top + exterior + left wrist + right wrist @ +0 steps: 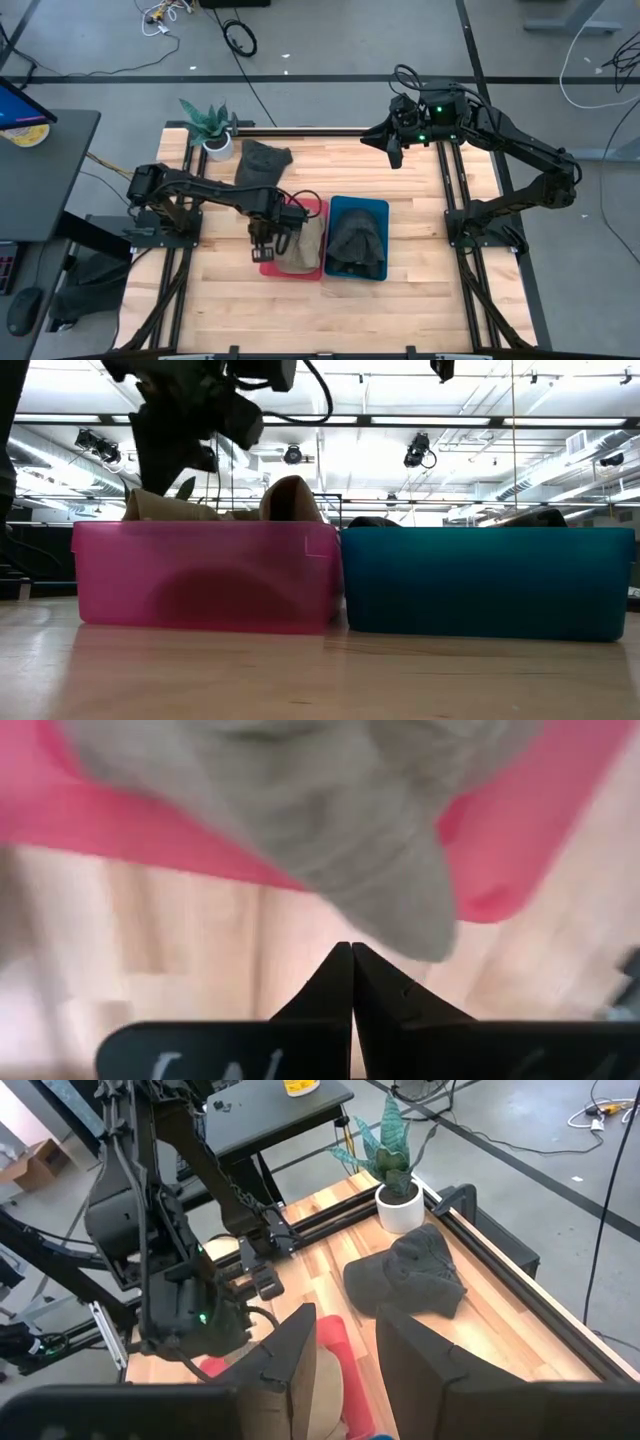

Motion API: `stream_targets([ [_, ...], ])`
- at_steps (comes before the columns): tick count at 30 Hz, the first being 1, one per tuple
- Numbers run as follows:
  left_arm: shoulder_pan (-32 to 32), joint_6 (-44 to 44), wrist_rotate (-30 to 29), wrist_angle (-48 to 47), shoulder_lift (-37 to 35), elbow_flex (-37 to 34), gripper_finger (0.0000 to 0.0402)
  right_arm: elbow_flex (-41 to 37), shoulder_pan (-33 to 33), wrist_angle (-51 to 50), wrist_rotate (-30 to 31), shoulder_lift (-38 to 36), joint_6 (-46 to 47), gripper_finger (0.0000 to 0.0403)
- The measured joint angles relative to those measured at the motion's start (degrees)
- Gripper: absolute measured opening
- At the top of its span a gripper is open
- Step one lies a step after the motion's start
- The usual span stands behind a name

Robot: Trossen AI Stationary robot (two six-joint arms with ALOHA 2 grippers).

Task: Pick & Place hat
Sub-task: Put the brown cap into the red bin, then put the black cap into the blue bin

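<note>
A tan hat lies in the pink bin and drapes over its left wall; its folds stick up above the rim in the low view. My left gripper is shut and empty, hovering by the pink bin's near left corner, just short of the hat's hanging edge. A dark hat fills the blue bin. Another dark grey hat rests flat on the table near the far edge. My right gripper is mostly shut and raised over the table's far right.
A potted plant stands at the table's far left corner, beside the grey hat. The two bins sit side by side at the table's middle. Bare wood lies toward the near edge. Metal rails run along both sides.
</note>
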Motion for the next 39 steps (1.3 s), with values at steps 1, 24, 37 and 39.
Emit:
stream_targets([
  [1,0.05,0.38,1.85,0.86,0.0,-0.45,0.0002,0.0,0.0,0.0,0.0,0.0,0.0,0.0111],
  [24,0.73,-1.41,3.82,17.12,0.72,-3.3,0.0006,0.0,0.0,0.09,0.09,0.02,0.55,0.0111],
  [37,2.62,-2.1,4.47,16.61,-8.09,-3.3,0.0032,0.0,0.0,0.07,0.06,0.02,0.91,0.0111],
  [39,2.71,-3.05,4.29,18.24,-9.95,-3.3,0.0032,0.0,0.0,0.08,0.06,0.07,1.29,0.0111],
])
